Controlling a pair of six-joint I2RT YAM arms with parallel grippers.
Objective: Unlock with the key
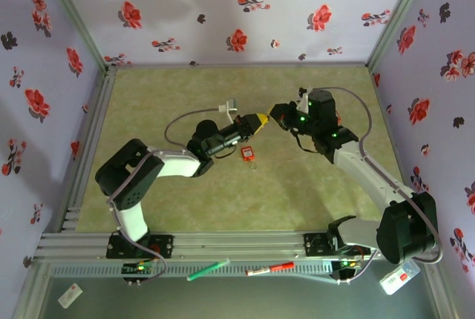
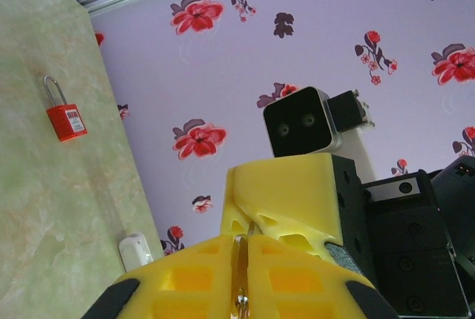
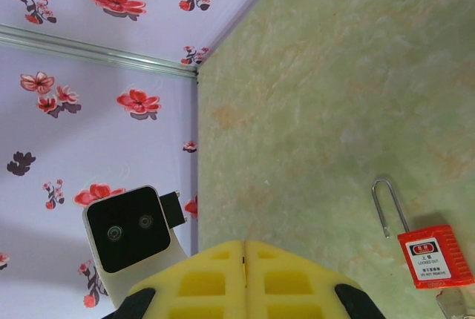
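Padlock (image 1: 249,153), red, lies flat on the green table (image 1: 171,89), which spreads well past it on every side. The left arm (image 1: 174,163) and right arm (image 1: 364,170) both reach in so that their grippers meet tip to tip just beyond the padlock, on its far side from the arm bases. They seem to be raised off the surface, probably to pass or re-seat something small rather than to work at the lock. The left gripper (image 2: 241,241) has its yellow fingers pressed together, with a metal glint (image 2: 241,303) in the seam; I cannot tell whether that is the key. The right gripper (image 3: 245,245) is likewise pressed together, with nothing visible between its fingers. A bit of bare metal (image 3: 450,306) lies at the padlock's base, opposite the shackle. It may be the key, and the padlock appears already unlocked.
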